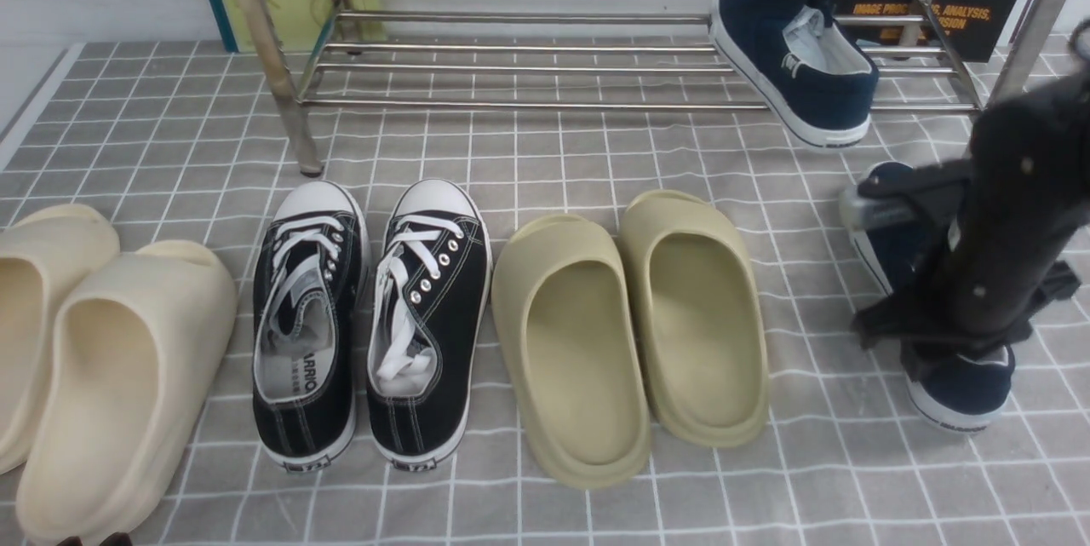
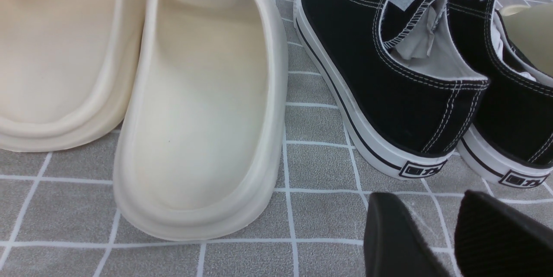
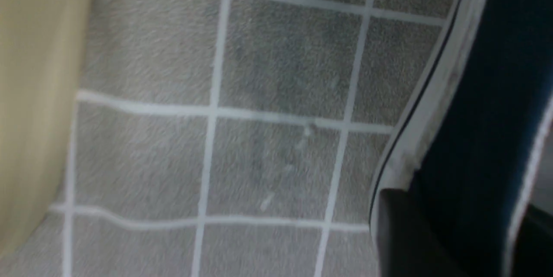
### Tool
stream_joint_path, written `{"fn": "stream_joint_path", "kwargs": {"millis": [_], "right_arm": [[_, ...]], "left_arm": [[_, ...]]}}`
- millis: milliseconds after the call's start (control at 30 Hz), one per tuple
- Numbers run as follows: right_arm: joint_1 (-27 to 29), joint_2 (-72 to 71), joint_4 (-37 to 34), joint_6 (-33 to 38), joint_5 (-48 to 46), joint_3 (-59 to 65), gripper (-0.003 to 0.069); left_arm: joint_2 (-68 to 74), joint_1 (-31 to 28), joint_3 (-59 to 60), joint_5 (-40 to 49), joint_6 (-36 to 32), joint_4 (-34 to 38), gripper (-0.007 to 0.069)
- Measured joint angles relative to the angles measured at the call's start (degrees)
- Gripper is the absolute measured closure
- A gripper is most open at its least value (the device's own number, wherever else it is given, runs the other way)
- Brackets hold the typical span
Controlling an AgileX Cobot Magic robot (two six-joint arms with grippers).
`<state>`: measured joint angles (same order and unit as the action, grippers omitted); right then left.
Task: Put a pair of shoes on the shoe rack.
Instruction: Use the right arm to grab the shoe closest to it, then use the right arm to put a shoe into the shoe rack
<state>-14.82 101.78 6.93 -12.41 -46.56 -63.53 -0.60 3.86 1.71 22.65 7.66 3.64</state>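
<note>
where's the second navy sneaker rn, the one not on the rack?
Front view, robot's right side: the navy sneaker is on the grey tiled-pattern surface, under the right pincer, right of the olive slides.

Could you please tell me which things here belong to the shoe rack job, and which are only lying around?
For the job:
- navy shoe on the rack
- navy shoe on the floor
- metal shoe rack

Only lying around:
- cream slides
- black lace-up sneakers
- olive slides
</note>
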Motion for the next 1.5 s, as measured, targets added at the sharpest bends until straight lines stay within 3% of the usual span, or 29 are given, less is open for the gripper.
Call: {"fn": "stream_joint_path", "kwargs": {"millis": [33, 67, 100, 167, 367, 500, 733, 867, 1000, 1267, 1500], "right_arm": [[0.0, 0.0, -0.1, -0.5, 0.3, 0.1, 0.0485], [0.0, 0.0, -0.1, -0.5, 0.3, 0.1, 0.0485], [-0.1, -0.7, -0.2, -0.7, 0.4, 0.2, 0.0584], [-0.1, -1.7, -0.1, -0.8, -0.9, 0.0, 0.0623], [0.3, -7.8, 2.0, 0.5, -12.5, -5.5, 0.062], [2.2, -8.1, 4.5, 1.7, -13.0, -12.6, 0.062], [4.6, -1.6, -1.6, 6.7, -17.5, -20.3, 0.062], [5.9, 3.9, -7.6, 13.1, -19.4, -25.5, 0.062], [6.3, 4.5, -9.4, 17.3, -18.4, -28.1, 0.062], [6.6, 4.7, -9.8, 18.6, -14.3, -28.9, 0.062], [7.1, 5.9, -6.9, 18.7, -4.0, -29.5, 0.062]], "left_arm": [[0.0, 0.0, 0.0, 0.0, 0.0, 0.0, 0.0386], [0.0, 0.0, 0.0, 0.0, 0.0, 0.0, 0.0386], [0.0, 0.0, 0.0, 0.0, 0.0, 0.0, 0.0386], [0.0, 0.0, 0.0, 0.0, 0.0, 0.0, 0.0386], [0.0, 0.0, 0.0, 0.0, 0.0, 0.0, 0.0386], [0.0, 0.0, 0.0, 0.0, 0.0, 0.0, 0.0386], [0.0, 0.0, 0.0, 0.0, 0.0, 0.0, 0.0386], [0.0, 0.0, 0.0, 0.0, 0.0, 0.0, 0.0386], [0.0, 0.0, 0.0, 0.0, 0.0, 0.0, 0.0386], [0.0, 0.0, 0.0, 0.0, 0.0, 0.0, 0.0386], [0.0, 0.0, 0.0, 0.0, 0.0, 0.0, 0.0386]]}}
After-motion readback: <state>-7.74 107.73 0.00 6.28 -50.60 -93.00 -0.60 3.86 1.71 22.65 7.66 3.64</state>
